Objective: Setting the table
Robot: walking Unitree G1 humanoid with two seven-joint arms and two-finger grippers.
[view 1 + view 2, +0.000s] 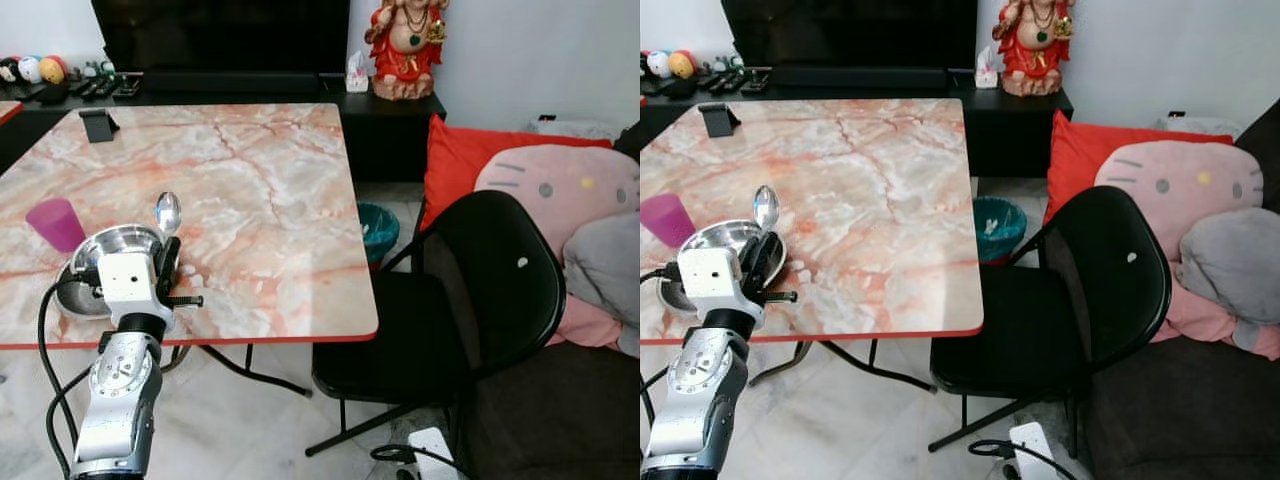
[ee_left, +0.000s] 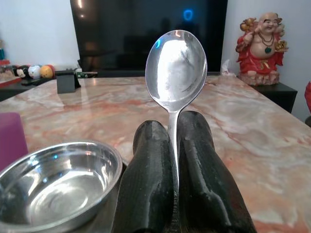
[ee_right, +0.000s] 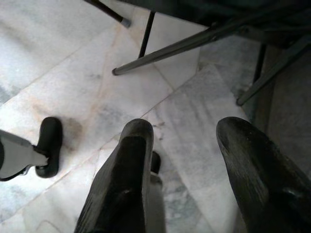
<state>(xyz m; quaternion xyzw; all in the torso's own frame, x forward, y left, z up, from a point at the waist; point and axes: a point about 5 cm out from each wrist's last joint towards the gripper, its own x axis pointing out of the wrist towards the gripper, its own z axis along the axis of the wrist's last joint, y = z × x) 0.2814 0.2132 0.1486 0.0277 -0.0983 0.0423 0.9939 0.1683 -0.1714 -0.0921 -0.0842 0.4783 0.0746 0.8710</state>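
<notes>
**Upright spoon held over the bowl**

Now the spoon (image 2: pixel 176 73) stands upright, its handle pinched in the left gripper (image 2: pixel 175 145) just beside the steel bowl (image 1: pixel 115 245) at the bench's (image 1: pixel 260 190) near edge. A purple cup (image 1: pixel 56 222) sits next to the bowl. Near the floor (image 3: pixel 73 58), the right gripper (image 3: pixel 182 145) hangs with fingers apart, by the black chair (image 1: pixel 480 290).

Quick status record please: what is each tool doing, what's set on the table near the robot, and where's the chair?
left tool: shut on spoon, bowl end up, beside the steel bowl
right tool: open, hanging over the floor
steel bowl: on a steel plate at the table's near left edge
purple cup: upright, left of the bowl
table: marble-patterned top
black chair: at the table's right side
</notes>
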